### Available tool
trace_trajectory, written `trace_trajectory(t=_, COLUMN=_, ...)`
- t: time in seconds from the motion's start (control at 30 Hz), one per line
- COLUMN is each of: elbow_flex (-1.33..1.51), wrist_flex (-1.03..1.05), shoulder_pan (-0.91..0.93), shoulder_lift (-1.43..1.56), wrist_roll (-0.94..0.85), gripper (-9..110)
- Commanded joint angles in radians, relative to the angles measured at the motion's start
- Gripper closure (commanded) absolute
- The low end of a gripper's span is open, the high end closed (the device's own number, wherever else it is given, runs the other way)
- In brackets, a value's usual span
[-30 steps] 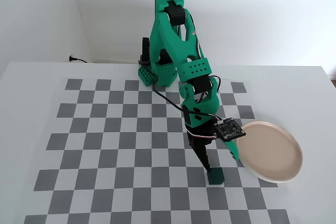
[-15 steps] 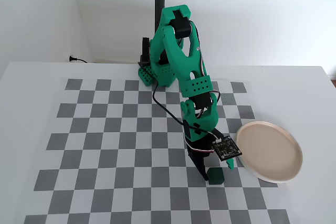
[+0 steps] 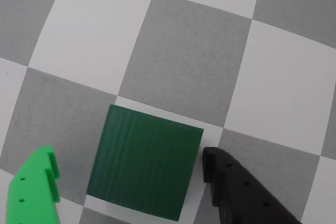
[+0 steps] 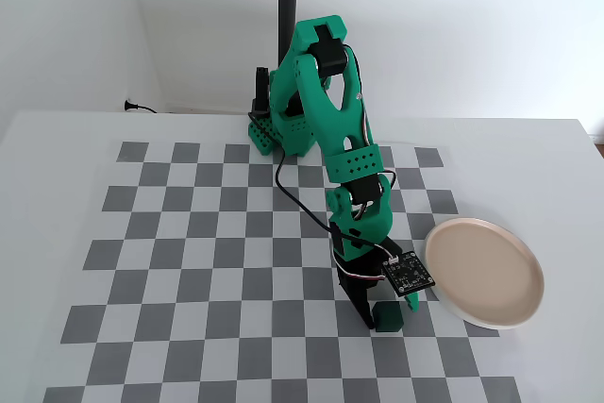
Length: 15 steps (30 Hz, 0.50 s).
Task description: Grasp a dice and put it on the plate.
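My pincer [image 3: 128, 182] is open, its bright green finger [image 3: 34, 190] on one side of the dice [image 3: 144, 161] and its black finger [image 3: 241, 192] on the other in the wrist view. The black one sits just beside the dice; the green one stands apart from it. The dice [image 4: 388, 315] rests flat on the checkered table [image 4: 189, 261], toward the near edge and right of the middle. The empty plate [image 4: 483, 271] lies near the table's right edge, close to the dice but not touching it

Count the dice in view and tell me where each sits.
1. The dice sits on the checkered mat between the open gripper fingers; in the fixed view it lies left of the plate. The arm could hide others.
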Motion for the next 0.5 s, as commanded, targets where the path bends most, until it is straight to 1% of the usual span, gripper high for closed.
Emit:
trace_trajectory(t=0.0, elbow_flex=-0.077, wrist_flex=-0.008, shoulder_pan=-0.015, shoulder_lift=0.020, wrist_roll=0.005, gripper=81)
trace_trajectory(t=0.27, elbow_flex=-0.075, wrist_flex=0.003, shoulder_pan=-0.011, shoulder_lift=0.028, wrist_roll=0.000, gripper=92)
trace_trajectory(t=0.47, elbow_flex=-0.074, wrist_flex=0.005, shoulder_pan=-0.006, shoulder_lift=0.031, wrist_roll=-0.002, gripper=103)
